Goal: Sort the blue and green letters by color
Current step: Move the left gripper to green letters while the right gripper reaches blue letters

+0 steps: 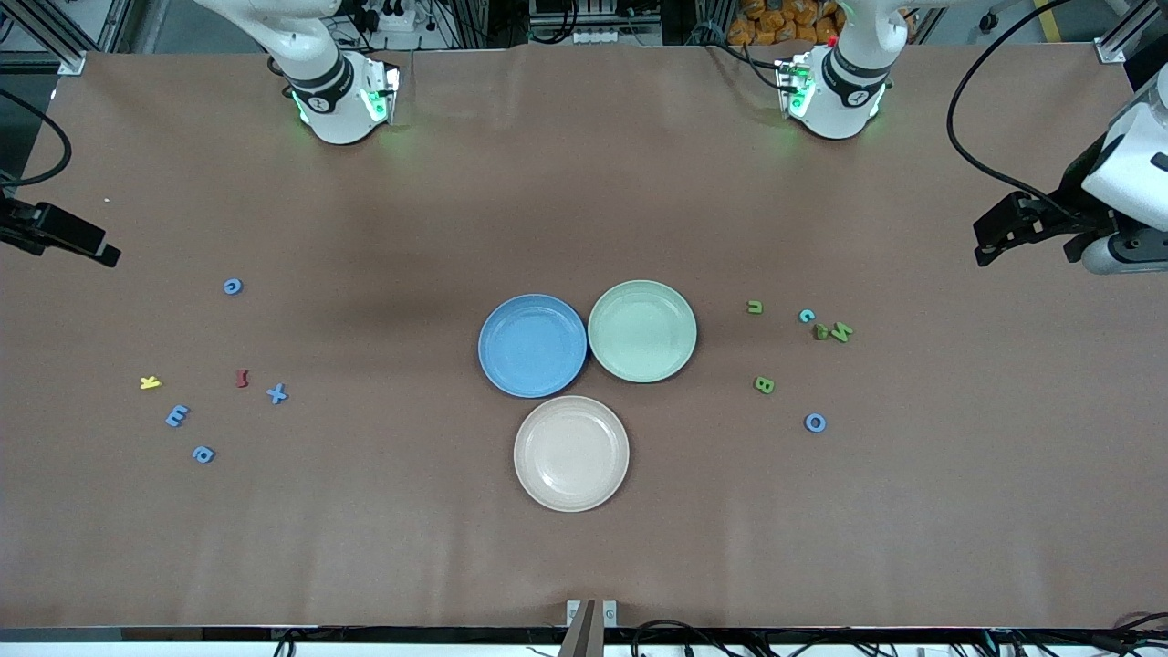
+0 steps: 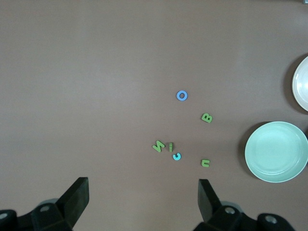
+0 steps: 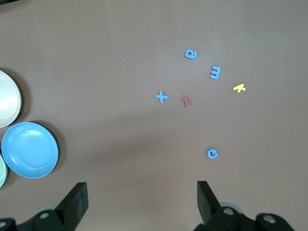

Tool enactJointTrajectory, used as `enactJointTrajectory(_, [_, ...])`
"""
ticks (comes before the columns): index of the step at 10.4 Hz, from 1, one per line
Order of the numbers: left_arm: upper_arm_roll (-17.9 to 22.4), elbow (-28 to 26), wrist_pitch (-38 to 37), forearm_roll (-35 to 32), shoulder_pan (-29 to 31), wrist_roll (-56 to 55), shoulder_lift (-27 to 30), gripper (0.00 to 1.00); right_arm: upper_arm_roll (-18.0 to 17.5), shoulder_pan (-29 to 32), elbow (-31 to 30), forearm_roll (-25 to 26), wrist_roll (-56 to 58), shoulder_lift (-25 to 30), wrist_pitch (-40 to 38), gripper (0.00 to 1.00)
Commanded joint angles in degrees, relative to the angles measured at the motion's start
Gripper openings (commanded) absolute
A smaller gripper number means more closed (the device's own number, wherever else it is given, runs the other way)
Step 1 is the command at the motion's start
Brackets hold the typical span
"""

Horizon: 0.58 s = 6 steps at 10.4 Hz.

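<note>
Up at each end of the counter (image 1: 584,566), the left tool (image 2: 143,198) and right tool (image 3: 142,198) both hang with fingers spread wide, holding nothing. Blue letters (image 1: 276,393) mostly sit at the right arm's end, green letters (image 1: 764,385) at the left arm's end, plates between. They look light, stiff and skittery, so I'd pinch flat sides low

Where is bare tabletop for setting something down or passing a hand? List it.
Free: the wide strip between the blue plate and the blue X; the stretch between the plates and the arm bases; the band between the beige plate and the table edge nearest the front camera.
Crowded: the three touching plates, and each end's letter cluster, as around the green B.
</note>
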State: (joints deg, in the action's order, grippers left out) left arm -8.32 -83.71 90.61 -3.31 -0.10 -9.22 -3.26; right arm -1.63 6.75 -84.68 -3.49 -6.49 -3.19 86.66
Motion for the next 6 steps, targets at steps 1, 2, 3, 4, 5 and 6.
enactJointTrajectory(1, [0.58,-0.49,0.26,0.41,-0.17,2.54,0.71,1.0,0.48,-0.77,1.36,0.85,-0.9,-0.59,-0.53,1.0])
enactJointTrajectory(2, [0.67,-0.83,0.26,1.2,0.1,2.89,0.45,1.0,0.48,-0.77,1.36,0.85,-0.9,-0.59,-0.53,1.0])
enactJointTrajectory(3, [0.58,-1.27,0.09,1.99,0.79,3.59,0.01,1.0,0.48,-0.77,1.36,0.85,-0.9,-0.59,-0.53,1.0])
enactJointTrajectory(4, [0.58,-2.32,0.0,2.86,0.8,3.94,-0.43,1.0,0.48,-0.77,1.36,0.85,-0.9,-0.59,-0.53,1.0])
enactJointTrajectory(5, [0.58,-4.16,0.09,2.87,0.8,3.86,-0.52,1.0,0.48,-0.77,1.36,0.77,-0.9,-0.59,-0.44,1.0])
enactJointTrajectory(6, [0.58,-6.7,1.13,2.87,0.71,3.77,-0.61,1.0,0.48,-0.69,1.19,0.68,-0.81,-0.68,-0.09,1.0])
